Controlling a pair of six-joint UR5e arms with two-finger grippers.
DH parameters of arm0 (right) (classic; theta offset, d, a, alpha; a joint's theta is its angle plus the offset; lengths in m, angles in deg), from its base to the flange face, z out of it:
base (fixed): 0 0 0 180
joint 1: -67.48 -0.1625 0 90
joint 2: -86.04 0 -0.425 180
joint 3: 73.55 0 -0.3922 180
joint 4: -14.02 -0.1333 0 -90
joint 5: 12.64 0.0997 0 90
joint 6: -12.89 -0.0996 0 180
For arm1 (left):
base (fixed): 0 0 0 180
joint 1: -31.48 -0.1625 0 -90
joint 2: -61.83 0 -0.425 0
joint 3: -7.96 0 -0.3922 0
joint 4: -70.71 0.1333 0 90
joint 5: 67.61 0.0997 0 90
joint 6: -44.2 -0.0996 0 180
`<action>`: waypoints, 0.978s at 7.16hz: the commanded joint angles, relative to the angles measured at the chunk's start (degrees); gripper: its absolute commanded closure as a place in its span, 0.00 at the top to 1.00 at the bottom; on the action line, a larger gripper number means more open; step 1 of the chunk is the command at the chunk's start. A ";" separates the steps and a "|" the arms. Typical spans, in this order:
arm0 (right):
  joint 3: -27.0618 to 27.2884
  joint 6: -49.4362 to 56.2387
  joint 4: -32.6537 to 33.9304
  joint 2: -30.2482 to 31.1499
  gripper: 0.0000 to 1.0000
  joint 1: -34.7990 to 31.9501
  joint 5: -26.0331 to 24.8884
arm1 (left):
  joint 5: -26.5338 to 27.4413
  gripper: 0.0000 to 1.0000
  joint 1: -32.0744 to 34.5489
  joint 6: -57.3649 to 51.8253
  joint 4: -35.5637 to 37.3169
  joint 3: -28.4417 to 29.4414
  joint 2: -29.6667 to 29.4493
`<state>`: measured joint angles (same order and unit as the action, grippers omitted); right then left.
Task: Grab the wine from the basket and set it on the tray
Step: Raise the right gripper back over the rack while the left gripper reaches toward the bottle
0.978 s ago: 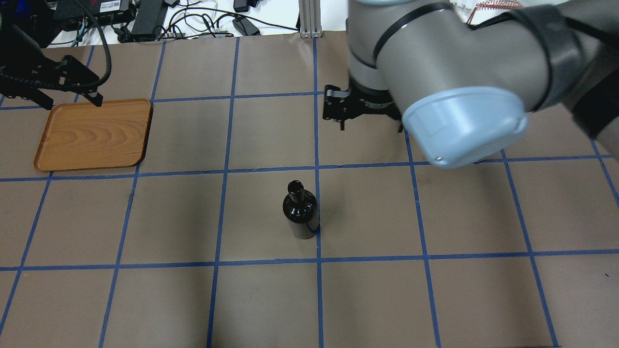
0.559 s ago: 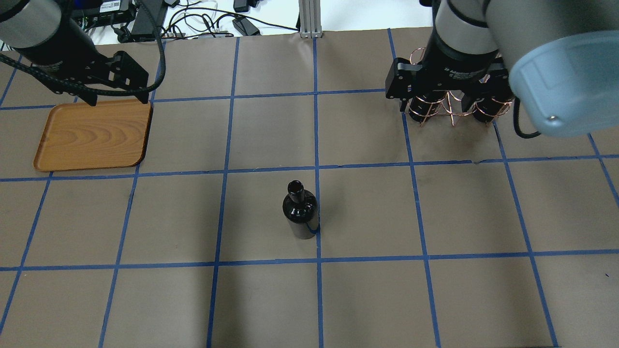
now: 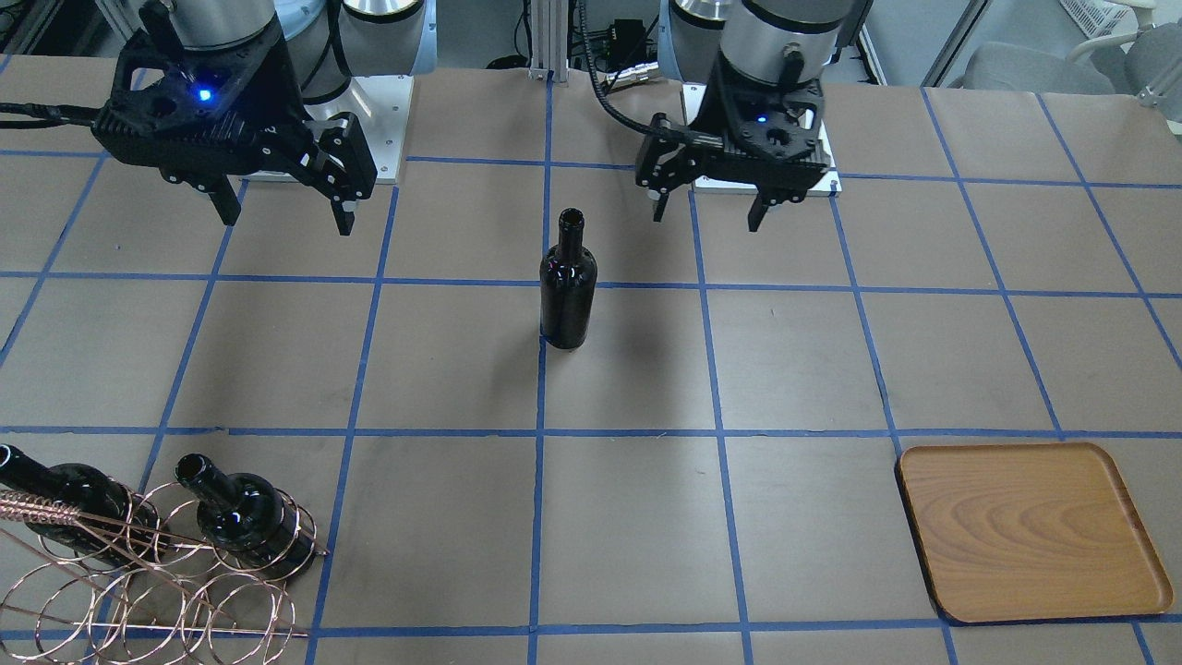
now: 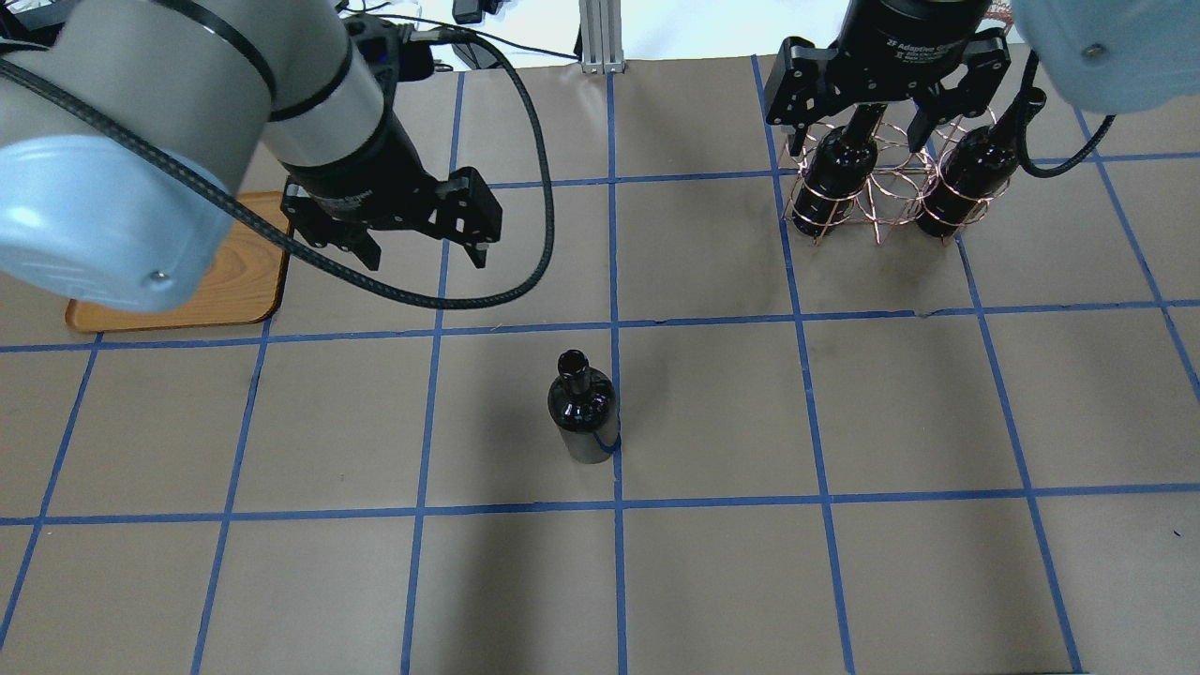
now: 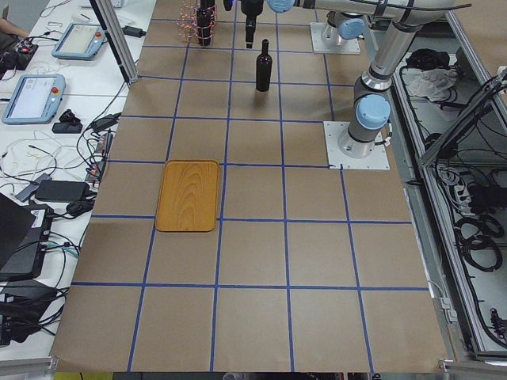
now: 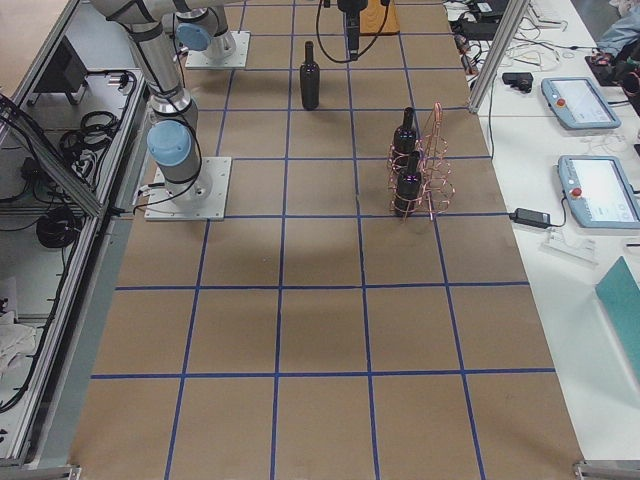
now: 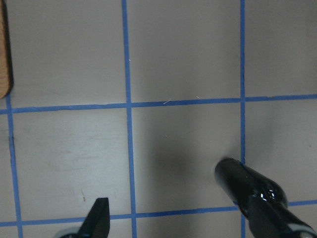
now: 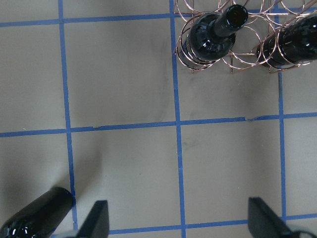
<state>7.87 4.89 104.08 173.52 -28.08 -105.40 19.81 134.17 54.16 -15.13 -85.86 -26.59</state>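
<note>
The left gripper (image 4: 427,255) hung with its jaws spread wide and nothing between them. In the left wrist view one dark fingertip (image 7: 96,219) showed over bare table. The right gripper (image 3: 286,220) was likewise wide open and empty, held up in the air, with both fingers (image 8: 99,218) clear of everything in its own wrist view. Between the two arms a wine bottle (image 3: 568,296) stood upright near the middle of the table (image 3: 813,360), its base on one of the blue tape lines (image 4: 712,323). Nothing touched it, and it was well apart from both the basket and the tray. The left gripper was the closer of the two to this bottle, which showed at the lower right of the left wrist view. The basket (image 3: 138,582), a copper wire rack of round loops, sat on the robot's right side at the far edge of the table, and two other bottles (image 4: 830,183) lay tilted in its loops with their necks up. The wooden tray (image 3: 1034,531) lay flat and bare on the robot's left side, also toward the far edge, partly hidden under the left arm in the overhead view.
</note>
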 commanded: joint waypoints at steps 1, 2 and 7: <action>0.06 0.70 4.04 -0.29 1.00 0.02 -0.05 | 0.38 1.00 6.54 7.41 1.89 -2.33 -0.78; 0.15 2.44 4.33 -0.38 1.00 0.02 -0.06 | 0.04 1.00 8.13 7.61 2.95 -2.69 -1.40; 0.23 2.28 4.42 -0.29 1.00 0.02 -0.23 | -0.06 1.00 11.49 7.44 11.37 -5.84 -7.20</action>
<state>8.10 7.20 108.52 173.15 -28.06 -105.55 19.69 145.13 61.73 -6.67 -90.01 -32.47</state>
